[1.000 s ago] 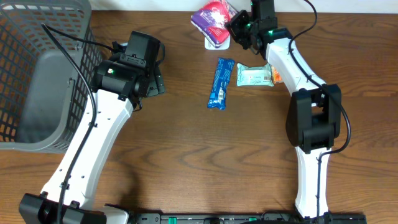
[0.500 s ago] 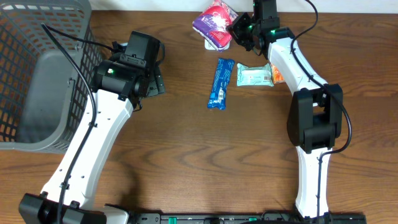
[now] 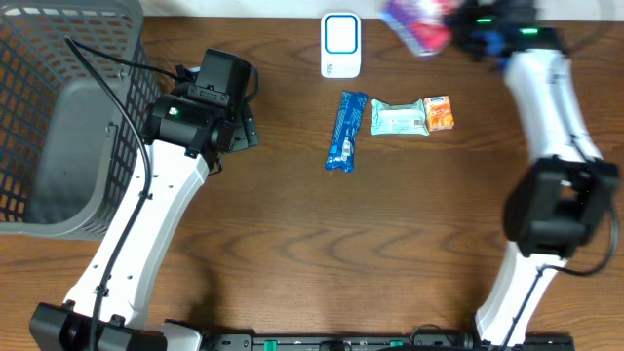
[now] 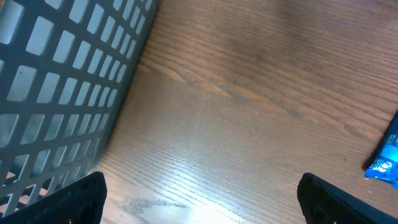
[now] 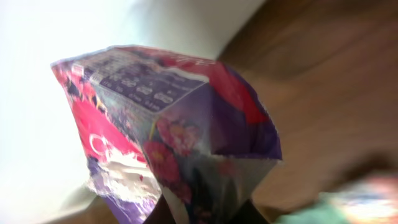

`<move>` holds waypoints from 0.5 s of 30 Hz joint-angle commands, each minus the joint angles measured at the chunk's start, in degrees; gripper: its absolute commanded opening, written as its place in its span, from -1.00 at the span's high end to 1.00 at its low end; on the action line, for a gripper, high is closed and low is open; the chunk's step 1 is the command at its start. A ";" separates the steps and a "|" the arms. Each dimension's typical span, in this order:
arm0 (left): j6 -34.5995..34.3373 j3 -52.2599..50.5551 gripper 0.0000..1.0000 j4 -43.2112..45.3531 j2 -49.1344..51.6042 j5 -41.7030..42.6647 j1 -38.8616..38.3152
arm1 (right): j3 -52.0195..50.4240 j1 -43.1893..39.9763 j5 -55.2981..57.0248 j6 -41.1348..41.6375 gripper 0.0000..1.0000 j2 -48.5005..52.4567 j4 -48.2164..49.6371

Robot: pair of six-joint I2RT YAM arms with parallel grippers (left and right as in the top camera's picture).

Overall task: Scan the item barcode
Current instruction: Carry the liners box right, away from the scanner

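A purple and pink snack bag [image 3: 414, 24] hangs blurred at the table's far edge, right of the white barcode scanner [image 3: 340, 44]. My right gripper [image 3: 460, 29] is shut on it. In the right wrist view the purple bag [image 5: 168, 124] fills the frame, its lower seam pinched at my right gripper [image 5: 205, 214]. My left gripper [image 3: 242, 132] hovers over bare wood beside the basket. The left wrist view shows the left gripper [image 4: 199, 205] open, with nothing between the fingertips [image 4: 81, 196].
A grey mesh basket [image 3: 58, 117] fills the far left; its wall [image 4: 56, 81] is close to my left gripper. A blue bar [image 3: 345, 130], a teal packet [image 3: 400, 119] and a small orange packet [image 3: 440, 113] lie below the scanner.
My right arm has swung right with the purple bag, off the scanner, which now shows uncovered. The left arm has not moved.
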 commanded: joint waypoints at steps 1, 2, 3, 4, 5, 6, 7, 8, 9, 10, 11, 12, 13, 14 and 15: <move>-0.50 0.09 -0.96 -0.15 0.11 -0.37 0.13 | 0.68 -6.78 1.86 -8.46 0.98 -1.14 -5.38; -0.50 0.09 -0.96 -0.15 0.11 -0.37 0.13 | 0.63 -8.66 3.63 -9.53 0.98 -1.14 -7.85; -0.50 0.09 -0.96 -0.15 0.11 -0.37 0.13 | 0.63 -10.84 5.66 -10.64 0.98 -1.14 -10.34; -0.50 0.09 -0.96 -0.17 0.11 -0.37 0.13 | 0.63 -12.68 7.06 -11.78 0.98 -1.14 -12.07; -0.52 0.09 -0.96 -0.15 0.11 -0.37 0.13 | 0.61 -14.51 8.20 -13.35 0.98 -1.14 -13.46; -0.50 0.09 -0.96 -0.17 0.11 -0.37 0.13 | 0.55 -16.22 9.09 -15.15 0.98 -1.14 -14.47; -0.50 0.09 -0.96 -0.17 0.11 -0.37 0.13 | 0.44 -17.94 9.84 -17.00 0.98 -1.14 -15.15; -0.50 0.09 -0.96 -0.17 0.11 -0.37 0.13 | 0.31 -19.91 10.19 -19.37 0.98 -1.14 -15.47; -0.50 0.09 -0.96 -0.15 0.11 -0.39 0.13 | 0.09 -21.90 10.16 -21.66 0.98 -1.14 -15.50; -0.50 0.09 -0.96 -0.15 0.11 -0.37 0.13 | -0.09 -23.26 10.16 -23.02 0.98 -1.14 -15.50; -0.50 0.09 -0.96 -0.15 0.11 -0.37 0.13 | -0.31 -25.11 10.16 -24.44 0.98 -1.14 -15.50; -0.50 0.09 -0.96 -0.15 0.11 -0.37 0.13 | -0.46 -26.40 10.19 -25.11 0.98 -1.11 -15.45; -0.50 0.09 -0.96 -0.15 0.11 -0.37 0.13 | -0.70 -28.13 10.19 -25.44 0.98 -1.03 -15.32; -0.50 0.09 -0.96 -0.17 0.11 -0.37 0.13 | -0.90 -29.59 10.19 -25.44 0.98 -0.87 -15.13; -0.50 0.09 -0.96 -0.17 0.11 -0.37 0.13 | -1.09 -31.04 10.19 -25.42 0.98 -0.76 -14.84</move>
